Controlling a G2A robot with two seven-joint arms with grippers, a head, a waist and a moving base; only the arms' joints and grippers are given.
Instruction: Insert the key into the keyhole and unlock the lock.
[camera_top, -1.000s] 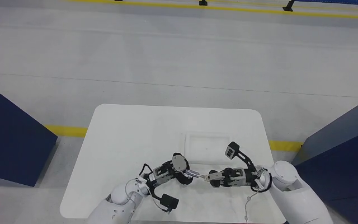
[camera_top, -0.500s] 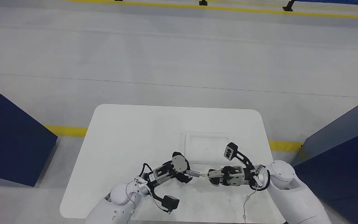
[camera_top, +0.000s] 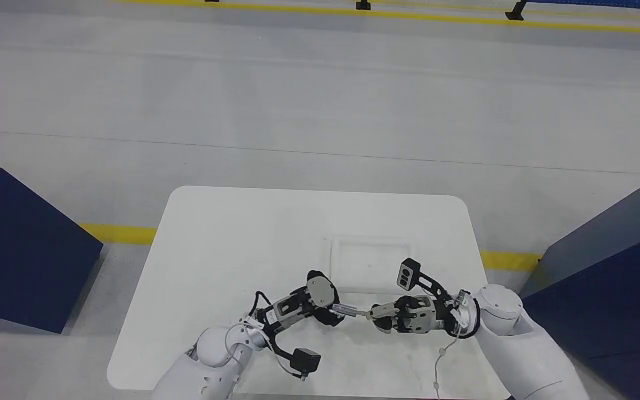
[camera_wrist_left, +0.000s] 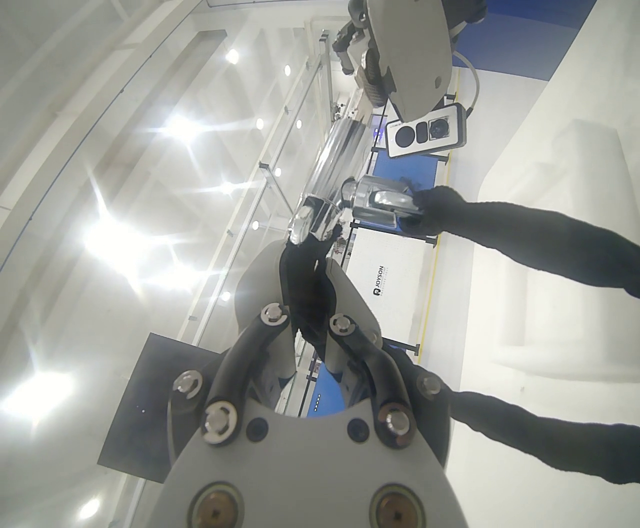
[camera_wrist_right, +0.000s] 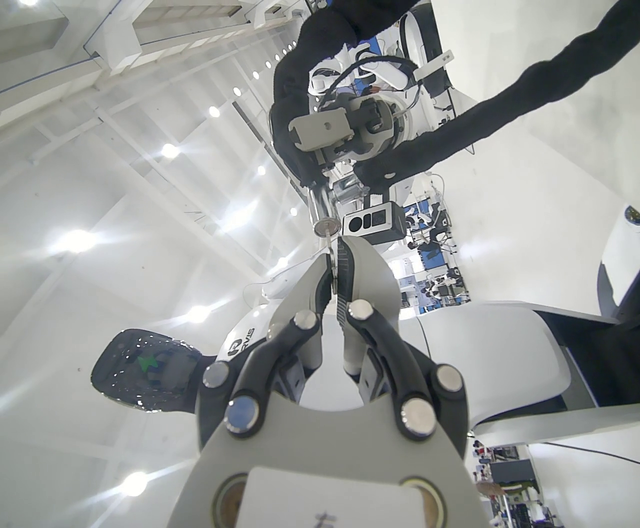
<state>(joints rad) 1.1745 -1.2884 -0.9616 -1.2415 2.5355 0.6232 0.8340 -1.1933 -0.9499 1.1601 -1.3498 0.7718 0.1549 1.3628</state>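
Key (camera_wrist_right: 330, 250): a thin, flat metal blade seen edge-on, pinched between the tips of the right claw (camera_wrist_right: 335, 254). Its tip meets the round end face of the lock; how deep it sits I cannot tell.
Lock (camera_wrist_right: 320, 210): a polished chrome cylinder with mirror-bright, rounded surfaces, held in the air to the left of the key, in line with it.
Right claw: pressed together on the key, with ribbed dark pads inside pale grey finger shells. It comes in from the right, just beside the lock's face.
Left claw (camera_wrist_left: 362, 227): clamped on the lock, one fingertip on each side of its black strap, just beside the chrome. The strap is wrapped in a soft black fabric sleeve.
Place: in the top view the two claws meet tip to tip above the near middle of the desk (camera_top: 230, 260), with key and lock between them and off the surface.
Desk: white, smooth and matt, with rounded corners.
Tray (camera_top: 370, 237): shallow, white and rectangular, lying on the desk just beyond the claws, towards the right.
Floor (camera_top: 300, 100): pale grey and smooth, crossed by a yellow line (camera_top: 120, 233) that runs behind the desk.
Panels: dark blue and flat, one at the far left (camera_top: 40, 260), one at the far right (camera_top: 600, 270).
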